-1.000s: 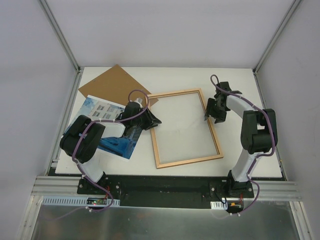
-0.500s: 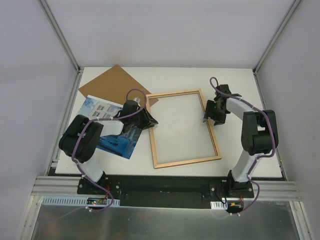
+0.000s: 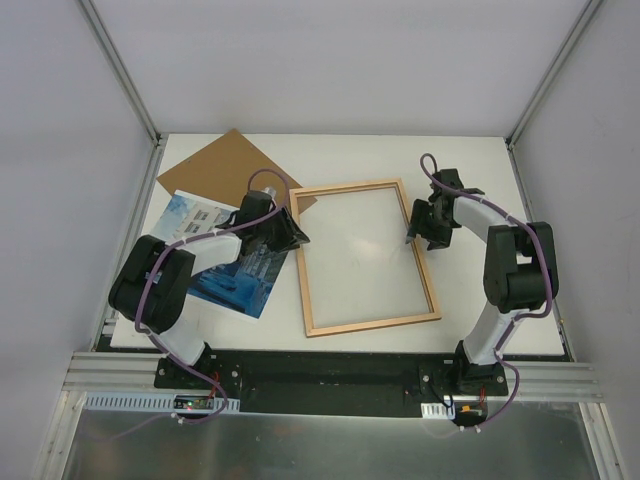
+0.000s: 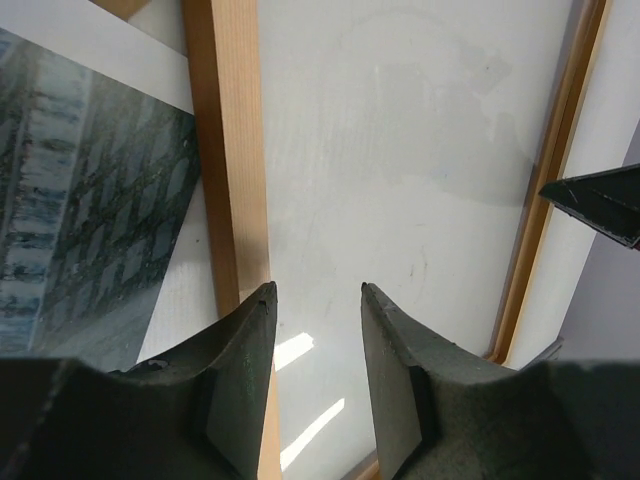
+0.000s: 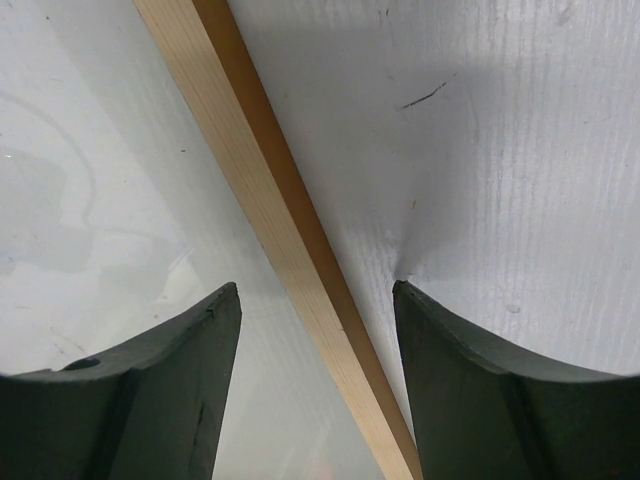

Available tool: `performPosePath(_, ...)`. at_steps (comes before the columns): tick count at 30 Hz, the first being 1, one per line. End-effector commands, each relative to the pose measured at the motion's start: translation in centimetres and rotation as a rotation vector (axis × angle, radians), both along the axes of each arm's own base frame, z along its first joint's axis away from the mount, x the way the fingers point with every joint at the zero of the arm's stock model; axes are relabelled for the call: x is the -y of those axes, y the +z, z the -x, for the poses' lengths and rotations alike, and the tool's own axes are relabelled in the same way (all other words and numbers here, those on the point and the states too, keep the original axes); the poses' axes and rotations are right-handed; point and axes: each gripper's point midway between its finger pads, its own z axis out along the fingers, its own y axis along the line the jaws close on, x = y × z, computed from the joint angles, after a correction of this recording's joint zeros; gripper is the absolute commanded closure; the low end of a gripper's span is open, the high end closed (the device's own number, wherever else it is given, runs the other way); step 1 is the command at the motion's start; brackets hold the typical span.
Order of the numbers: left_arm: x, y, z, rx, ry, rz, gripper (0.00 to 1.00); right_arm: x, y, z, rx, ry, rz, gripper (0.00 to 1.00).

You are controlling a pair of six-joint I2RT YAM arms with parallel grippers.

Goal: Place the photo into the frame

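The frame (image 3: 371, 322), a thin orange-brown border round a clear pane, lies flat in the middle of the table. To its left lies the photo (image 3: 213, 262), blue buildings face up, partly under my left arm. My left gripper (image 3: 293, 231) is open at the frame's left bar (image 4: 234, 150); in the left wrist view (image 4: 315, 290) one finger lies over that bar and the pane shows in the gap. The photo (image 4: 80, 200) sits just outside the bar. My right gripper (image 3: 418, 226) is open and straddles the right bar (image 5: 262, 185), with the wood running between its fingertips (image 5: 318, 290).
A plain brown board (image 3: 228, 168) lies at the back left, one corner under the frame's back-left corner and one edge beside the photo. White table (image 3: 485, 200) extends right of the frame. Enclosure walls and metal posts ring the table.
My left gripper has drawn back and to the left along the frame's left bar, and its jaws have widened a little. The frame has slid slightly left. The right gripper has hardly moved.
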Motion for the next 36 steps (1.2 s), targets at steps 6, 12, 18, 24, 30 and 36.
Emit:
performPosePath(6,-1.9,2.0,-1.0,0.050,0.028,-0.047,0.62,-0.4,2.0,-0.5,0.065,-0.001,-0.024,0.35)
performPosePath(12,-2.6,1.7,-1.7,0.033,0.053,-0.097,0.63,-0.7,1.4,0.8,0.058,-0.024,-0.051,0.36)
performPosePath(18,-2.2,1.2,-2.9,0.018,0.051,-0.116,0.64,-1.3,0.9,3.4,0.070,-0.045,-0.097,0.35)
performPosePath(24,-1.9,1.1,-4.4,0.016,0.045,-0.142,0.64,-3.8,1.0,6.9,0.107,-0.005,-0.135,0.33)
performPosePath(30,-2.6,2.4,-5.9,0.043,0.053,-0.180,0.64,-1.3,3.3,6.4,0.196,-0.064,-0.033,0.26)
performPosePath(36,-3.9,2.7,-6.4,0.055,0.064,-0.261,0.67,0.5,7.3,-1.2,0.269,-0.111,0.037,0.27)
